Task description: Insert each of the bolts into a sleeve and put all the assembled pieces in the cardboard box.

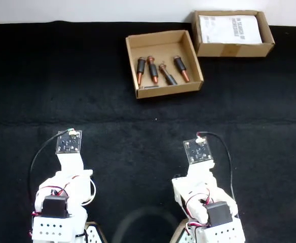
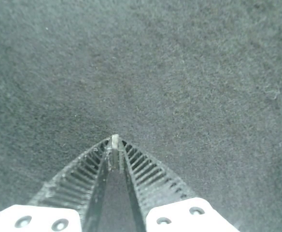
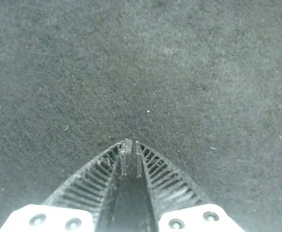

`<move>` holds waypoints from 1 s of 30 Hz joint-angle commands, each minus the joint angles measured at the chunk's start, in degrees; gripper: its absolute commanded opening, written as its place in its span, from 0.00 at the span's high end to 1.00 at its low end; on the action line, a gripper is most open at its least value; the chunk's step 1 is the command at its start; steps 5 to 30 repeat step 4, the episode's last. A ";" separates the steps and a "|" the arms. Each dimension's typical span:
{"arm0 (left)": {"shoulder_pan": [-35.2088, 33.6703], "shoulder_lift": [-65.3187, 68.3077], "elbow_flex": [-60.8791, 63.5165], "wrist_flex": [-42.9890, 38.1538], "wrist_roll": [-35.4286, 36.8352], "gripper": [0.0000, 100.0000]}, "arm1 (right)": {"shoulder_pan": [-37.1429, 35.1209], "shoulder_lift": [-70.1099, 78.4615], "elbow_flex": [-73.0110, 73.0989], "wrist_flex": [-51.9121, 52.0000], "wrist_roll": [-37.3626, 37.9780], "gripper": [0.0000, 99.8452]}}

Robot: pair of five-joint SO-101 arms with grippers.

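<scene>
My left claw is pressed fully together, tip against tip, with nothing between the fingers. It hangs over bare black cloth. My right claw is the same, closed right up, holding nothing, over the same cloth. From the high view, the two arms sit side by side at the near edge of the worktop. The cardboard box stands open at the far side, well apart from both. Four assembled pieces lie in a row on its floor, each a copper-coloured bolt in a black sleeve, the third one tilted against the others. A thin dark sliver lies along the box's near wall, and I cannot tell what it is. A wide stretch of cloth runs between the arms and the box. A second cardboard box stands just beside it, corner to corner, reaching over the cloth's far edge. It holds a white printed sheet whose writing is too small for me to read.
</scene>
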 commanded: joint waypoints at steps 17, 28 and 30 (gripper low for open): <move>0.66 -0.66 1.01 0.18 0.26 0.99 | 0.57 -0.92 7.87 0.31 0.44 0.99; 0.66 -0.66 1.01 0.18 0.26 0.99 | 0.57 -0.92 7.87 0.31 0.44 0.99; 0.66 -0.66 1.01 0.18 0.26 0.99 | 0.57 -0.92 7.87 0.31 0.44 0.99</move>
